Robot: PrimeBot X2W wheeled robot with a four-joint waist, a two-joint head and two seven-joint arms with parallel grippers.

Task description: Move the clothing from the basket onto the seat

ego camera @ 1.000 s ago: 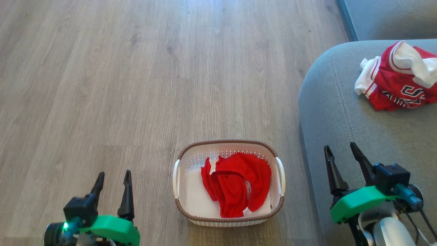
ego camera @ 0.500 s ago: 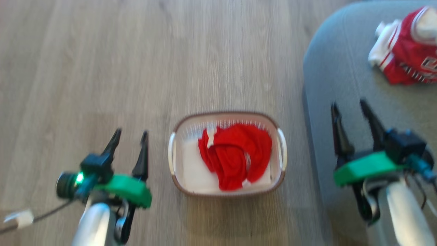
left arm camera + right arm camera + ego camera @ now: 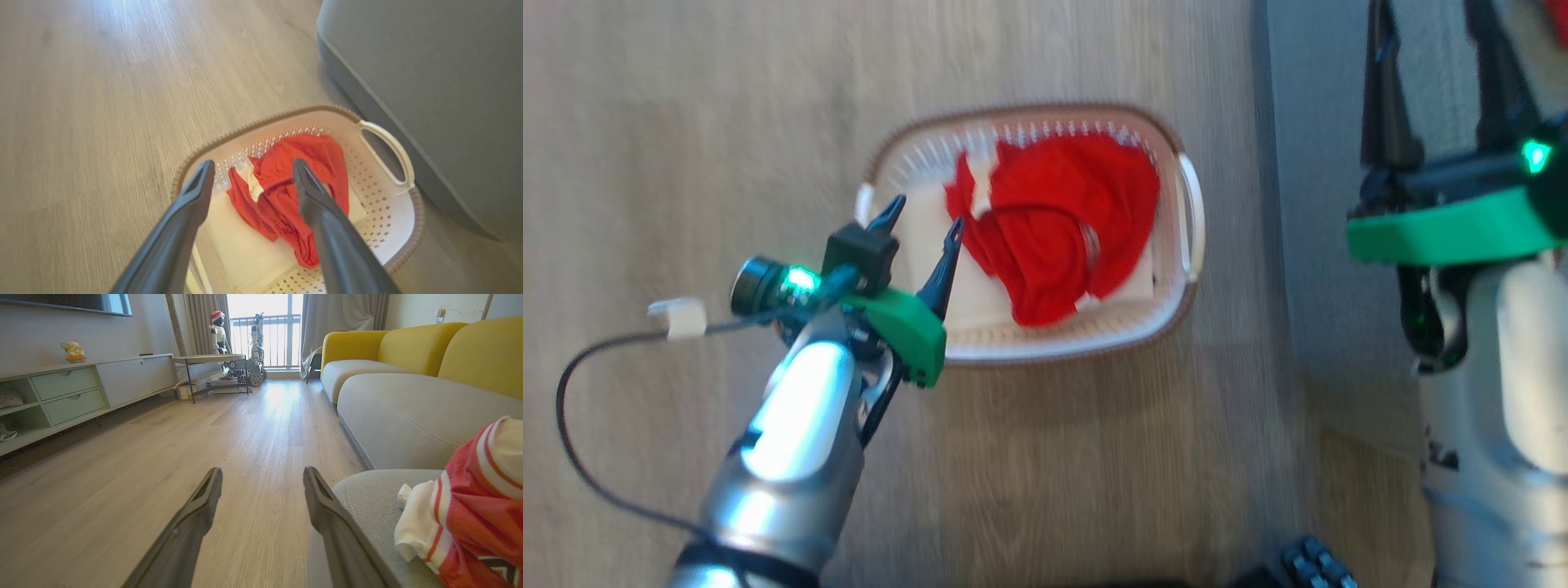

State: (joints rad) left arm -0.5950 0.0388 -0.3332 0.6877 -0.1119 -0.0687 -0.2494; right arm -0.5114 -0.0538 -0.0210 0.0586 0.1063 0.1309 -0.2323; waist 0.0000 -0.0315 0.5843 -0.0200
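A crumpled bright red garment (image 3: pixel 1054 220) with a small white trim strip lies in the basket (image 3: pixel 1086 347), a small oval white tub with perforated walls, a brown woven-look rim and 2 white handles. The fabric is heaped toward the basket's seat-side half, leaving flat white bottom bare on the other side. A red jersey (image 3: pixel 470 506) with white panels and striped trim lies near the rounded corner of the grey seat (image 3: pixel 367 494).

The basket stands on a pale wood-plank floor (image 3: pixel 686 122), near the seat's front edge. The left gripper (image 3: pixel 927 211) hangs over the basket rim farthest from the seat, its 2 dark fingers spread and empty. The right gripper (image 3: pixel 262 470) is spread wide too, holding nothing, above the seat's edge.

The left wrist view looks down into the basket. The right wrist view takes in the room: yellow sofa backs (image 3: pixel 408 343), a low cabinet with pale green drawers (image 3: pixel 69 392), a round table (image 3: pixel 208 358) and a sunlit balcony door (image 3: pixel 265 330).
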